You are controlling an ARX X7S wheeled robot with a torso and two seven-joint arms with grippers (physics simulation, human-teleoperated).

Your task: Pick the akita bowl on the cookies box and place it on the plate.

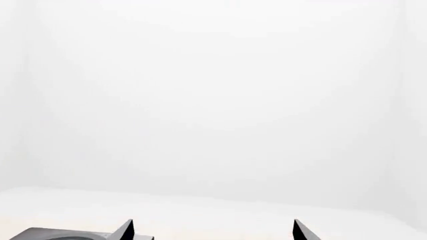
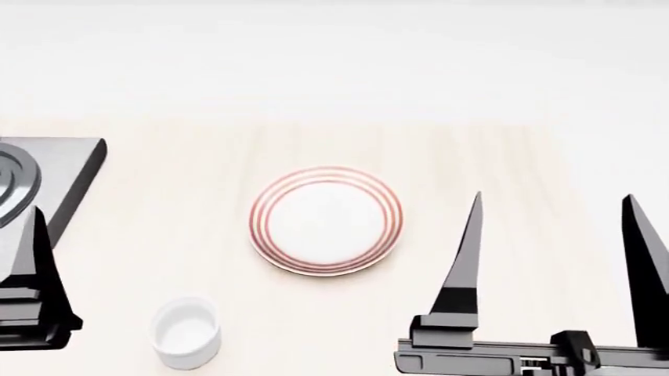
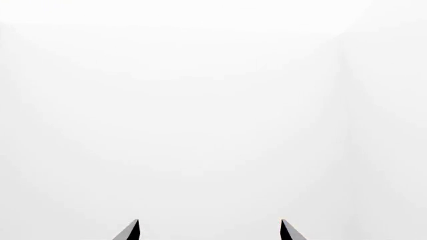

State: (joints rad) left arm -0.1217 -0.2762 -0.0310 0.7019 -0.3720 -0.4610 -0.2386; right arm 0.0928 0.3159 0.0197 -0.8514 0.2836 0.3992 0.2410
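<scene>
The plate (image 2: 326, 221), white with thin red rings, lies empty in the middle of the pale wooden table. The akita bowl and the cookies box are out of view. My right gripper (image 2: 554, 235) hovers to the plate's right, near the front edge, open with nothing between its fingers. The right wrist view shows only its two spread tips (image 3: 209, 227) against blank white. Of my left gripper only one dark finger (image 2: 40, 266) shows at the head view's left edge. In the left wrist view its tips (image 1: 213, 225) stand wide apart and empty.
A small plain white cup (image 2: 186, 332) stands at the front left of the plate. A flat grey slab with ring grooves (image 2: 47, 168) lies at the far left, and its corner (image 1: 60, 234) shows by my left gripper.
</scene>
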